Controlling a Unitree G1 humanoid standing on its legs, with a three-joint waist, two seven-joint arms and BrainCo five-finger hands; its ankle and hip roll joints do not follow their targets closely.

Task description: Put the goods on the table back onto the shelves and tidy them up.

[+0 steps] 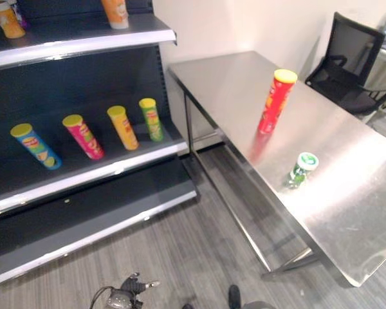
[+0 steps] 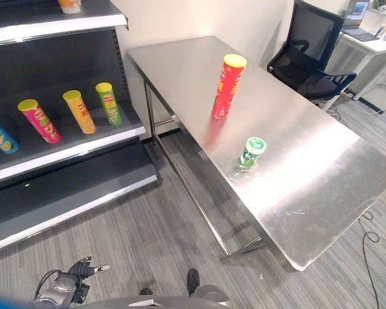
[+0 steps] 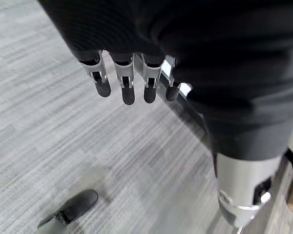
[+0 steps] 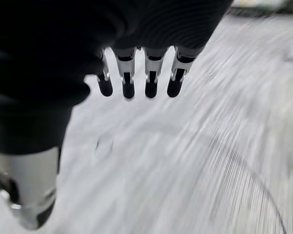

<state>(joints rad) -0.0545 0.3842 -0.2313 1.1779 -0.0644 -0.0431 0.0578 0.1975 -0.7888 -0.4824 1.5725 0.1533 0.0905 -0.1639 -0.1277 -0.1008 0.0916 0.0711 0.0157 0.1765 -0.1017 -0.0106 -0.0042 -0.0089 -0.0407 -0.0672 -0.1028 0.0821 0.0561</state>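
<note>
Steel-grey table (image 1: pixel 347 212); red can (image 1: pixel 276 102), yellow lid; green can (image 1: pixel 301 169), white lid. Black shelves (image 1: pixel 83 170), silver-edged: blue can (image 1: pixel 36 146), pink can (image 1: pixel 83 136), yellow can (image 1: pixel 123 127), green-labelled can (image 1: pixel 151 119), lids all yellow. Floor (image 1: pixel 180 257) grey, seemingly striped

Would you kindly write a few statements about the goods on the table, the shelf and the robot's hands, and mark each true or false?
1. A red tube with a yellow lid stands upright on the steel table. True.
2. The small green can is on the shelf. False: it is on the table, nearer the robot than the red tube.
3. Four tubes stand on the middle shelf. True.
4. The left hand holds a tube. False: its fingers hang straight over the floor, holding nothing.
5. The right hand is open. True.
</note>
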